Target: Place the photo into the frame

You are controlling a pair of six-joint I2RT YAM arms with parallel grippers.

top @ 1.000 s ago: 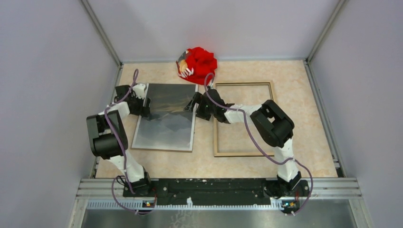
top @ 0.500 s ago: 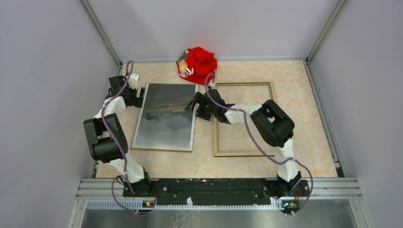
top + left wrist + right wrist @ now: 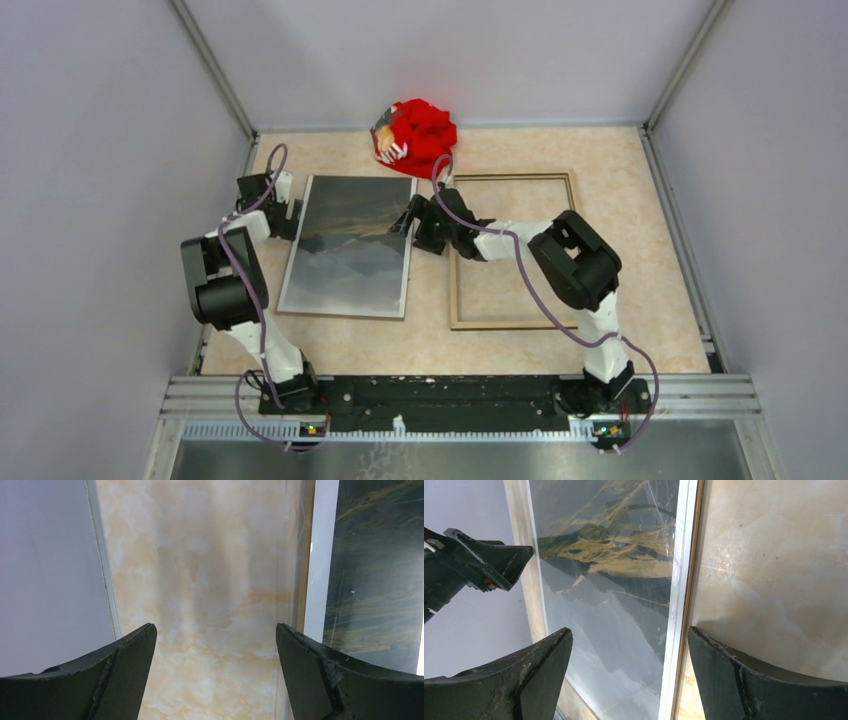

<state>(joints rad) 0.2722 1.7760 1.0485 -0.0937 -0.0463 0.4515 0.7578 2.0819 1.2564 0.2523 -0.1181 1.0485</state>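
Note:
The photo (image 3: 350,245), a dark misty mountain print with golden streaks and a white edge, lies flat at the table's left middle. The frame (image 3: 512,250) lies to its right, its wood-coloured side up. My left gripper (image 3: 290,215) is open at the photo's left edge; the left wrist view shows bare table between its fingers and the photo's white edge (image 3: 320,555) at the right. My right gripper (image 3: 405,220) is open over the photo's right edge; the right wrist view shows the photo (image 3: 609,570) and its edge between the fingers. The left gripper (image 3: 489,562) shows there too.
A red cloth bundle (image 3: 418,135) lies at the back middle, just beyond the photo and frame. The left wall (image 3: 45,570) stands close beside my left gripper. Side and back walls enclose the table.
My left gripper has moved: it pulled back from the photo's left edge toward the back left corner, then came back down beside that edge. The right arm, photo and frame have not moved.

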